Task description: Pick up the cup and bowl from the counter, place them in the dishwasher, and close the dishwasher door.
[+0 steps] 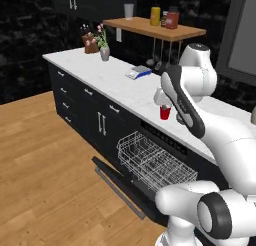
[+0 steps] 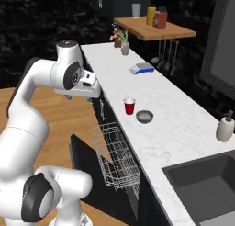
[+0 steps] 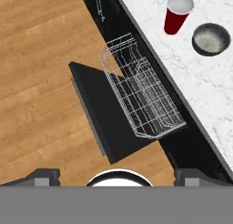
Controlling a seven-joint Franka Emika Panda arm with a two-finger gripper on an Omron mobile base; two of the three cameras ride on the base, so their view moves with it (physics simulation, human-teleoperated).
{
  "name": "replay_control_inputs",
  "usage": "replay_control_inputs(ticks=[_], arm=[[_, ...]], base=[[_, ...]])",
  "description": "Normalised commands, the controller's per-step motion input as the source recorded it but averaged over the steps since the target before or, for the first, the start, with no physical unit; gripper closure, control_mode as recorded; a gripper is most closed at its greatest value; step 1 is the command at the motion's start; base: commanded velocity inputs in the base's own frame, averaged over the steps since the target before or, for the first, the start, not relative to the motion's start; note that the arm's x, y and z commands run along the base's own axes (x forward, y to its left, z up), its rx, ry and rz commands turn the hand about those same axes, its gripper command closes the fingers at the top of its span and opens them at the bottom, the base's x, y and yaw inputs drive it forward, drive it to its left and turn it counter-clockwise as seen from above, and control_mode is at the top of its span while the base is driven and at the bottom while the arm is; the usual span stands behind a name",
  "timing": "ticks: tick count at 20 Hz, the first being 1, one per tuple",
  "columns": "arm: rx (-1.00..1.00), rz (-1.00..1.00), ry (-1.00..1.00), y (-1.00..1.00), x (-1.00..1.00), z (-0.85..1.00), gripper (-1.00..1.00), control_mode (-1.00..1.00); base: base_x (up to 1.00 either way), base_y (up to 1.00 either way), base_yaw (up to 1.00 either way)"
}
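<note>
While the tool (image 3: 116, 173) gapes empty, the arm hangs above the dishwasher door (image 3: 107, 114)

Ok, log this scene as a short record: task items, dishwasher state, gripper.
cup: upright on the counter, empty, near the front edge
bowl: on the counter beside the cup, apart from it, empty
dishwasher door: dropped partly open
rack: pulled out over the door, nothing in it
gripper: open, holding nothing, out over the floor side of the counter, short of the cup
task progress: neither item picked up yet
</note>
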Motion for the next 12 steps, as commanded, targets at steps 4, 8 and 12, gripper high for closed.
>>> replay_control_inputs(ticks=[4,8,12], arm=[[0.0,0.0,0.0,0.0,0.0,0.0,-1.0,1.0],[0.0,0.0,0.0,0.0,0.0,0.0,-1.0,1.0],[0.01,0.03,0.0,-0.29,0.0,-0.06,-1.0,-1.0]], base=[[0.0,-0.66,0.13],[0.0,-0.59,0.08],[0.0,-0.28,0.03]])
